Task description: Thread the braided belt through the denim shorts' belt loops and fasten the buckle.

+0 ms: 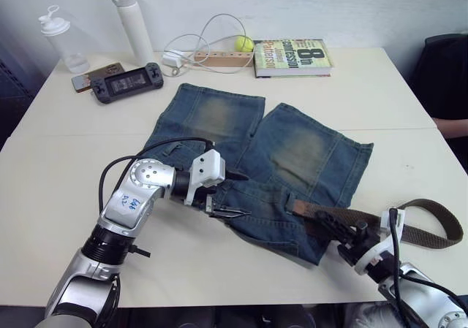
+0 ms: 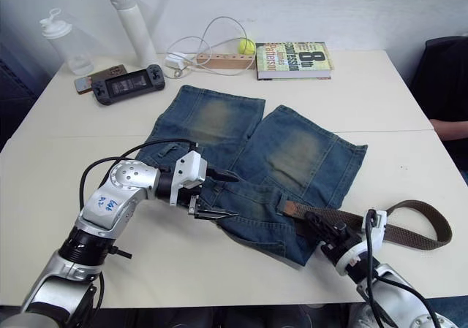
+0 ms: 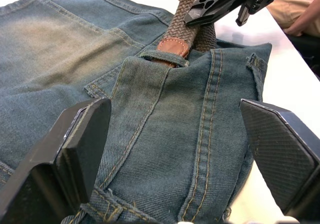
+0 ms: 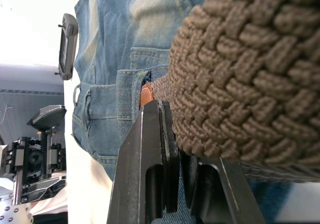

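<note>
Belt, brown and braided, lies on the table at the shorts' waistband corner, looping away from the shorts toward the table edge. Its tan leather tip sits at a belt loop on the waistband, poking just under the loop's denim strip. The right pincer is clamped on the braided strap just beside that tip, its black fingers pressed tight against the weave. The left pincer hovers over the waistband on the other side of the loop, its two fingers spread wide and holding nothing, with the folded denim lying between them. Beyond the shorts' legs, a book, a handheld console and a white bottle stand on the table.
</note>
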`<state>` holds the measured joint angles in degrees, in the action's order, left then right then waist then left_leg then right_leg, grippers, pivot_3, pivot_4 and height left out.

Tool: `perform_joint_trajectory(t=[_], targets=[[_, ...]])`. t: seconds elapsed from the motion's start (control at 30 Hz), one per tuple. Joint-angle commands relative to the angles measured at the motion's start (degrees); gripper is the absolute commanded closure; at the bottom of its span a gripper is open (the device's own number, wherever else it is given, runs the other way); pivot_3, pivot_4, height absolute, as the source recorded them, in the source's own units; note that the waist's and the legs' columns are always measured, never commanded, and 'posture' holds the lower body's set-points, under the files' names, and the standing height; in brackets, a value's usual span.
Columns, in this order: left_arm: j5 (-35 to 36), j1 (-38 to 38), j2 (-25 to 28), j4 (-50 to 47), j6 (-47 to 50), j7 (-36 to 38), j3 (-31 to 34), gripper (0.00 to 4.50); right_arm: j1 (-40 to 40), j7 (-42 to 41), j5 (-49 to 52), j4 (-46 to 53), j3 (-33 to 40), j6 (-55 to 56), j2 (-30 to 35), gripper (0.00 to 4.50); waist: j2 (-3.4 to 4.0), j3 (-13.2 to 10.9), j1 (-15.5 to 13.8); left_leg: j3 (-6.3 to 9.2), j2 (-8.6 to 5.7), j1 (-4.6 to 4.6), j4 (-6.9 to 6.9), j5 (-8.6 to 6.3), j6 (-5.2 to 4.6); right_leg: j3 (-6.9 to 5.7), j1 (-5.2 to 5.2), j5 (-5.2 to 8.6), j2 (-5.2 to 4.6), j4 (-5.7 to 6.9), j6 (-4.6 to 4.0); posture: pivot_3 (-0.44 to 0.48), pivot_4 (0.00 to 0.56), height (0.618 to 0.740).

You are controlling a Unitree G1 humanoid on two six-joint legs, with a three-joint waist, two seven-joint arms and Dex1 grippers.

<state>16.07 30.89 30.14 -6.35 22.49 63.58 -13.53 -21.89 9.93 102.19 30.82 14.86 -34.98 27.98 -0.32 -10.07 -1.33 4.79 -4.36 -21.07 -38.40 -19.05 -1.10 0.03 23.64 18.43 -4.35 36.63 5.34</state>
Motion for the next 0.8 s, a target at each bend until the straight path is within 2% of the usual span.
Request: perform_joint_trajectory(t=[0.03,0.17,0.37,0.53,0.8], targets=[[0.21,0.03,0.47,-1.25,-0.79,0.05,0.43,0.03,-0.02,-0.54,0.62,1.56,-0.54,0.26,-1.31,4.50,0.00,0.00,0.06,0.00,0.00,0.00,0.00,0.00,0.00,0.00,0.00,0.00,0.00,0.00,0.00,0.000,0.150,0.734],[0.17,0.06,0.51,-1.44,-0.64,-0.10,0.45,0.03,0.65,-1.01,-0.16,0.72,-0.95,0.07,-1.98,4.50,0.01,0.00,0.14,-0.01,0.00,0.01,0.00,0.00,0.00,0.01,0.01,0.00,0.01,0.03,0.00,0.000,0.150,0.734],[0.30,0.54,0.30,-2.22,0.19,-0.43,0.21,0.03,4.64,-5.21,-3.06,-5.62,-1.99,0.95,-7.10,4.50,0.02,0.01,0.16,-0.01,0.00,0.02,0.01,0.00,0.01,0.03,0.03,0.00,0.02,0.08,0.00,0.000,0.150,0.734],[0.19,0.87,0.65,-2.76,0.65,-0.23,0.14,0.03,5.12,-12.81,-7.89,-12.08,-1.79,-2.03,-6.27,4.50,-0.27,0.19,0.29,-0.01,0.00,0.05,0.00,0.00,0.01,0.02,-0.01,0.00,0.02,0.17,-0.01,0.000,0.150,0.734],[0.16,1.38,0.82,-3.00,1.21,-0.09,0.02,0.03,9.22,-21.43,-12.34,-19.07,-3.28,-8.11,-4.72,4.50,-0.78,0.50,0.90,-0.02,0.01,0.62,0.24,-0.02,0.03,0.11,-0.43,0.01,0.02,0.01,-0.03,0.000,0.150,0.734]])
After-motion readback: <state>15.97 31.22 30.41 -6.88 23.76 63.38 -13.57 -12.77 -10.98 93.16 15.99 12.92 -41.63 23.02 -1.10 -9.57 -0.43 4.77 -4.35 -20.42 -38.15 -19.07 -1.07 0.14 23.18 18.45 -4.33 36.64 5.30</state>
